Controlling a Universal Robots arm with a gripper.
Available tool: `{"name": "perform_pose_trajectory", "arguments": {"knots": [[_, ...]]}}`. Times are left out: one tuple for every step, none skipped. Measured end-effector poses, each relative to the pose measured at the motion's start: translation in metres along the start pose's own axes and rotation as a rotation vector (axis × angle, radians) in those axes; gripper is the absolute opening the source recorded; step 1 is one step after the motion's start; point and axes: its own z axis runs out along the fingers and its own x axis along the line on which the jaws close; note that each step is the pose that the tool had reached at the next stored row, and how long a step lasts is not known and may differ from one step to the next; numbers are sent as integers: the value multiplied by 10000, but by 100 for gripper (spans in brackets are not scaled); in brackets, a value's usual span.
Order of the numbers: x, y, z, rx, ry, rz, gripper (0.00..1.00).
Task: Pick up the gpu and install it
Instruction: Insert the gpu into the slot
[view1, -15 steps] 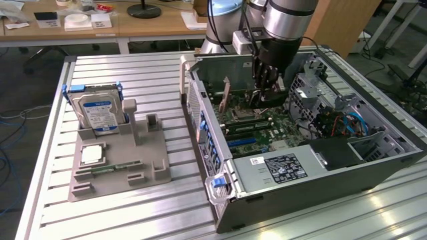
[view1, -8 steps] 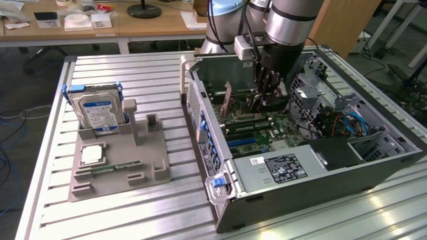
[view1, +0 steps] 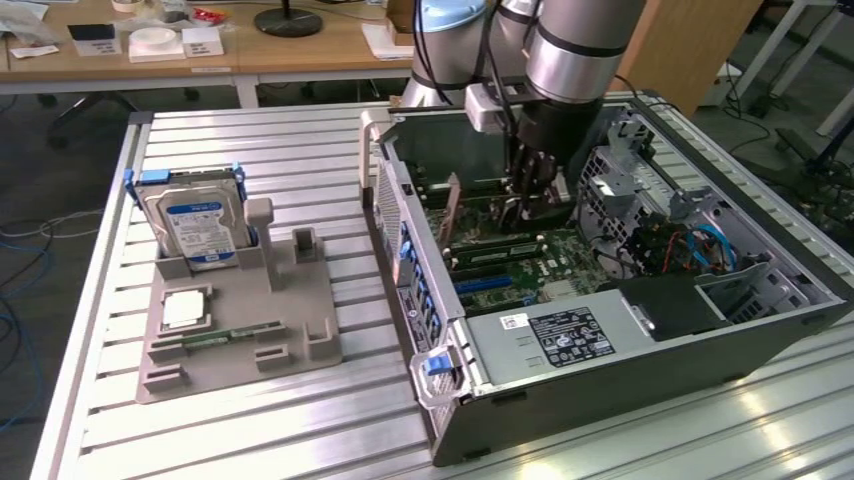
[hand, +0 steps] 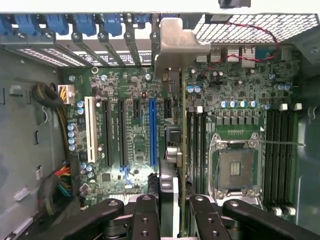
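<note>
Hand (hand: 170, 210) clamping gpu (hand: 172, 145) edge-on, above motherboard (hand: 130, 130) slots

Slatted aluminium worktop (view1: 267, 140) carries two items. Toward the exterior view's left edge: grey fixture tray (view1: 234, 330). A silver hard drive (view1: 198, 228) with blue label stands upright in the tray's far slot. A narrow green memory stick (view1: 227, 337) lies flat near the tray's front; a pale square part (view1: 183, 309) sits just behind it.

Toward the exterior view's right edge: open computer case (view1: 601, 330), side panel off. Inside: green motherboard (hand: 135, 125), a blue expansion slot (hand: 152, 131), a white slot (hand: 90, 129), empty CPU socket (hand: 236, 169), power supply (view1: 567, 338) with a black label at the case's near end.

Wooden desks (view1: 200, 50) stand beyond the worktop's far edge.
</note>
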Motion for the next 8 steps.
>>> {"name": "perform_pose_trajectory", "arguments": {"knots": [[1, 14, 14, 0, 1, 0, 28], [2, 22, 28, 1, 0, 0, 28], [8, 26, 37, 0, 1, 0, 28], [19, 26, 43, -1, 1, -2, 28], [35, 27, 49, -1, 0, -1, 28], [55, 27, 53, 0, 1, -1, 28], [73, 27, 57, 0, 0, 0, 28], [90, 28, 61, 0, 0, 0, 28]]}}
